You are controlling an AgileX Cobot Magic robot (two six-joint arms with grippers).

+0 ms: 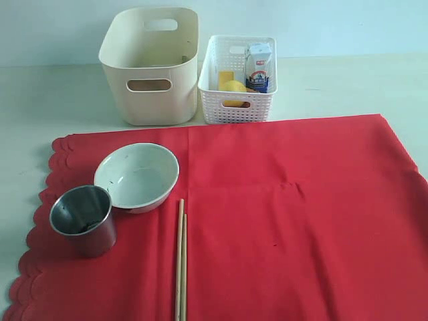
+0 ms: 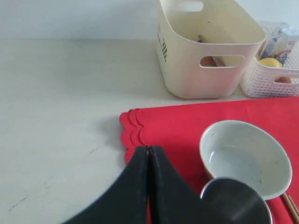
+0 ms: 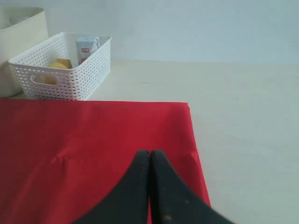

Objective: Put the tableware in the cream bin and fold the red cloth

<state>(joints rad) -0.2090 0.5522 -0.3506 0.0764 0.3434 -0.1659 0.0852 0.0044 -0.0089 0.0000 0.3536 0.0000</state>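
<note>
On the table (image 1: 40, 93), seen from the exterior camera, the cloth (image 1: 287, 221) lay spread flat, its scalloped edge to the left. The bowl (image 1: 137, 176) stood upright on the cloth's left part, with the cup (image 1: 81, 217) just beside it, nearer the camera and closer to the scallops; whether the two touched could not be told. The chopsticks (image 1: 180, 261) lay side by side on the cloth to the right of the cup, running from just beside the bowl to the bottom edge of the picture. Behind the cloth, off it, stood the bin (image 1: 154, 107), and just to its right the basket (image 1: 234, 110), which held a carton (image 1: 259, 67) and a lemon (image 1: 234, 87). No gripper showed in this view.

From the left wrist camera, the left gripper (image 2: 148, 151) had its jaws pressed together with nothing between them, above the scalloped edge of the cloth. Bowl and cup were close by on the cloth, and the bin stood beyond; something brown showed through its handle cut-out, too little to name.

From the right wrist camera, the right gripper (image 3: 150, 156) was likewise closed on nothing, above the cloth near its straight right edge and far corner. Basket and bin stood well beyond it.
</note>
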